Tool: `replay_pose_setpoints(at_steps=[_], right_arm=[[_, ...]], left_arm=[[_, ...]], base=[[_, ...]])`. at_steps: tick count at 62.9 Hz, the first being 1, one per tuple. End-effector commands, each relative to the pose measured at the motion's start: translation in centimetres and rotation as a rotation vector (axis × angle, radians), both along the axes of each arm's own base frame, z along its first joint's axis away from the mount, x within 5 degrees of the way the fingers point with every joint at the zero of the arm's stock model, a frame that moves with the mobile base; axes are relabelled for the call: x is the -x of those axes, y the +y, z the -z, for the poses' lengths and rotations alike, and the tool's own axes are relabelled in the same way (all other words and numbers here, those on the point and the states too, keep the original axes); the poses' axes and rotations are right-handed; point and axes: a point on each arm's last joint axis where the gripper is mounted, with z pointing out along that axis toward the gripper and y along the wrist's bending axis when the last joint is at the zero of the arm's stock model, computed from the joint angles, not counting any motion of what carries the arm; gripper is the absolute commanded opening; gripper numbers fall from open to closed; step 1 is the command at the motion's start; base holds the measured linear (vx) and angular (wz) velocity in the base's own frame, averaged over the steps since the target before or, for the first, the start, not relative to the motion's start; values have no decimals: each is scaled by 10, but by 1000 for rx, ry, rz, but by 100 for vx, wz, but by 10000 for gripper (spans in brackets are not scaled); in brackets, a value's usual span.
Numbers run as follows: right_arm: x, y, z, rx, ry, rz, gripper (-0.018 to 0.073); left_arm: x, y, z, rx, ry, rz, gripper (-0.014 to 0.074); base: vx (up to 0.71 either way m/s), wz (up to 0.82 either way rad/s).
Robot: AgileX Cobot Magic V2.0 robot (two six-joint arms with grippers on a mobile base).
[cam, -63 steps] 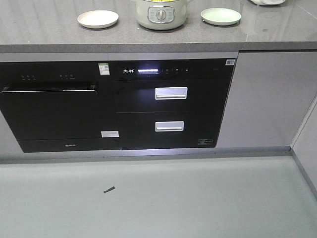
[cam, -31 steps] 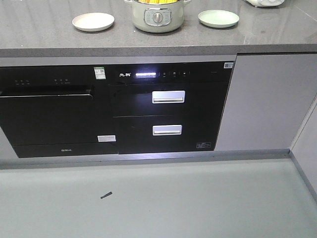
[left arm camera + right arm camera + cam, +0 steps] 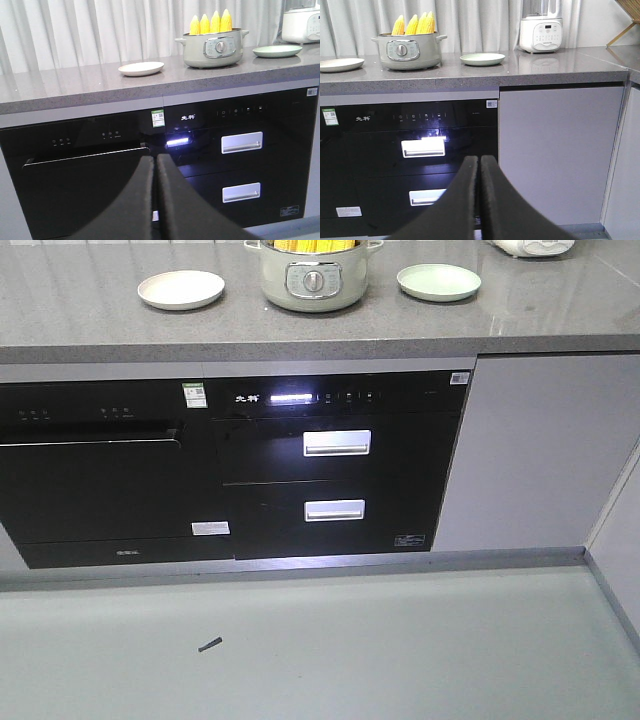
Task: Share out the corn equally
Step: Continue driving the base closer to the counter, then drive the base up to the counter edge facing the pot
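Note:
Several yellow cobs of corn (image 3: pixel 210 23) (image 3: pixel 414 24) stand upright, tips up, in a pale green pot (image 3: pixel 212 48) (image 3: pixel 408 51) (image 3: pixel 312 278) on the grey counter; in the front view only their lower parts show. A cream plate (image 3: pixel 181 288) (image 3: pixel 141 68) (image 3: pixel 338 64) lies left of the pot, a green plate (image 3: pixel 438 281) (image 3: pixel 277 50) (image 3: pixel 482 59) right of it. Both plates hold nothing. My left gripper (image 3: pixel 155 159) and right gripper (image 3: pixel 479 160) are shut on nothing, held level, a little above the height of the counter top.
Below the counter (image 3: pixel 90 320) are a black dishwasher (image 3: pixel 95 480) and a black unit with two silver drawer handles (image 3: pixel 337 443). A white appliance (image 3: pixel 540 30) stands at the counter's right. A small dark scrap (image 3: pixel 209 645) lies on the grey floor.
The front view has drifted: the counter, pot and plates sit lower and further left in frame than a second ago. Nothing on the counter has moved.

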Motion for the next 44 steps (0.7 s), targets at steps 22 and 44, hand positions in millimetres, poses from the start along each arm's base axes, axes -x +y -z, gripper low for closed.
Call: replay_pose_setpoints(at_steps=[22,44], right_arm=[[0,0,-5,15,-71,0,-6],[0,0,-5,15,-71,0,-6]], left_arm=[[1,0,-3,13,-81,-5,-6],[1,0,-3,13,-81,-5,-6]], base=[[8,-1],[10,1]])
